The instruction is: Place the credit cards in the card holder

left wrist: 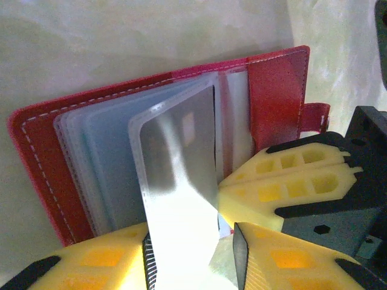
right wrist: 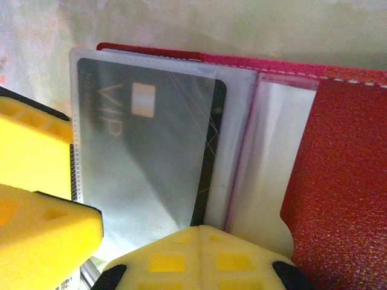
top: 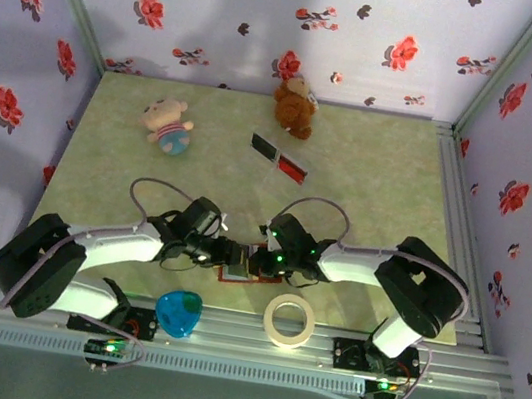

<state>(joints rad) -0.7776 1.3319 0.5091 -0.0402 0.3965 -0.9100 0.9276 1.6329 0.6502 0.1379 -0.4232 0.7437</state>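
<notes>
My right end effector (right wrist: 142,232) is clenched tight at the lower edge of a clear sleeve (right wrist: 236,151). One dark credit card (right wrist: 151,157), marked VIP, sits nearly fully inside it. Whether my pads pinch the card or only plastic, I cannot tell.

My left end effector (left wrist: 190,254) has its jaws apart with a sleeve leaf between them, but I cannot tell if it grips. The card holder (left wrist: 278,90) lies open on the table (top: 381,177), bottom centre of the top view, between both arms.

I judge the card stiff, light and slick, best pinched by a short edge and slid in straight. The sleeves look floppy and need holding apart.

I count one holder, one card going in, and what look like two loose cards (top: 281,158) at upper centre, too small to be sure.
</notes>
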